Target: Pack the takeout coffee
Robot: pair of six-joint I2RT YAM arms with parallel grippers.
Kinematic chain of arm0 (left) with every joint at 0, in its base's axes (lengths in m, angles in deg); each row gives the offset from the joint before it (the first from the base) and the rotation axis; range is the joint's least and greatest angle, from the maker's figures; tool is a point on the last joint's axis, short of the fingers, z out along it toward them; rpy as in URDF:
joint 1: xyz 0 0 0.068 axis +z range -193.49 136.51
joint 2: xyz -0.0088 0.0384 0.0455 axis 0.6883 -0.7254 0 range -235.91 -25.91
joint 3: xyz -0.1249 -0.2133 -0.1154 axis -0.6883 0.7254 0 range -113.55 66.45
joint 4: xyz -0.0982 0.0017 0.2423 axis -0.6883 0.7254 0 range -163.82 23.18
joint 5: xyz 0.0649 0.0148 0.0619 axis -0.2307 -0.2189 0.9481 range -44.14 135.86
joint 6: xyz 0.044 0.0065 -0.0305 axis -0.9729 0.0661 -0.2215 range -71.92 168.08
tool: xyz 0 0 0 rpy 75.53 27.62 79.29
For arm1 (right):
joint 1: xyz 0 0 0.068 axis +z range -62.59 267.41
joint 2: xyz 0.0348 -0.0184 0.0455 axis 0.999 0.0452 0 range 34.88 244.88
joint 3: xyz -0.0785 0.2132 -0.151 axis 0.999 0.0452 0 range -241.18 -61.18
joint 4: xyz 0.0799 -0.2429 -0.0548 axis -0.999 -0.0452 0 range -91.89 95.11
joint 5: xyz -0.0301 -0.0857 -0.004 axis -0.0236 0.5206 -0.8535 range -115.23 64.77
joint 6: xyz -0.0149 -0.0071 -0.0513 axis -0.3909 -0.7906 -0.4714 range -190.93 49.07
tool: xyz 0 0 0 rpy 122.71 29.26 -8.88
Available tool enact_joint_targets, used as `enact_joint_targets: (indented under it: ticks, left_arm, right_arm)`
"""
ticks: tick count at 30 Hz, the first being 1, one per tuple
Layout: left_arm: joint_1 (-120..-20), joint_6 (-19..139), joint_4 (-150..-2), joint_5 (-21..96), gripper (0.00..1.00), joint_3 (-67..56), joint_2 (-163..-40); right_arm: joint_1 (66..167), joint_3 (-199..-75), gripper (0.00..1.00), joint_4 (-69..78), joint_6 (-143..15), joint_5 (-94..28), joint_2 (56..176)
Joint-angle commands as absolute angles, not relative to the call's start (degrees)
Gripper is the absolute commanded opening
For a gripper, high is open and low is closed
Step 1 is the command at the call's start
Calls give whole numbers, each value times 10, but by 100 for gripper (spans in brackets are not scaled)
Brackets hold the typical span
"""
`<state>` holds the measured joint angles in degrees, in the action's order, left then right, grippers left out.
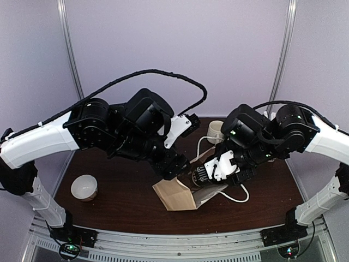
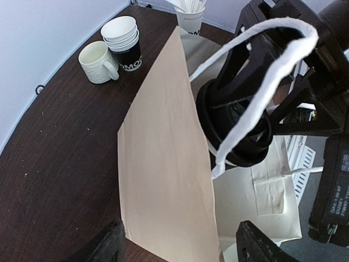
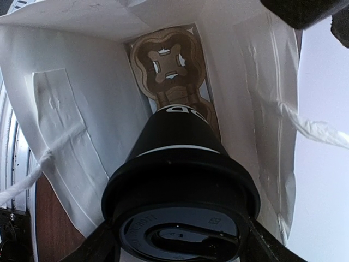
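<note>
Two arms meeting over paper bag (image 1: 175, 195) standing upright at centre of dark table (image 1: 120, 202). Fingers of right gripper (image 3: 180, 243) pinching takeout coffee (image 3: 180, 180) at its black lid; cup pointing base-first into bag's white-lined mouth, partly inside. Jaws of left gripper (image 2: 180, 245) standing spread, straddling bag's near edge; contact with bag not discernible. White mug (image 2: 97, 63), stacked cups (image 2: 122, 38) and cup of sticks (image 2: 190, 16) standing together near table's far edge.

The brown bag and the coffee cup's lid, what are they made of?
The bag looks like matte tan paper, white inside: it creases and folds sharply. The lid of the takeout coffee is probably plastic: smooth, shiny black, with moulded lettering.
</note>
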<state>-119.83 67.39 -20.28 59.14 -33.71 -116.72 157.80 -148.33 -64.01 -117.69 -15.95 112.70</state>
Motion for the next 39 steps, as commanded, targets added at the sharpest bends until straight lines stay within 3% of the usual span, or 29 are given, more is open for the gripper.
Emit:
enact_joint_targets:
  ticks: [1, 9, 28, 33, 39]
  left_arm:
    - [-1201, 658, -186, 599, 73, -379, -1186]
    - [-1192, 638, -81, 680, 70, -470, -1252]
    - [-1144, 576, -88, 657, 67, -525, -1283]
    - [-1145, 564, -112, 617, 68, -520, -1272]
    - [-1145, 559, -231, 481, 75, -445, -1188]
  right_arm:
    - [1581, -1484, 55, -636, -1166, -156, 1110]
    - [1581, -1471, 55, -644, -1167, -186, 1095]
    - [1582, -1479, 57, -667, -1143, -318, 1113]
    - [1582, -1481, 57, -666, -1135, -349, 1121]
    - [1582, -1505, 56, -656, -1122, -357, 1128]
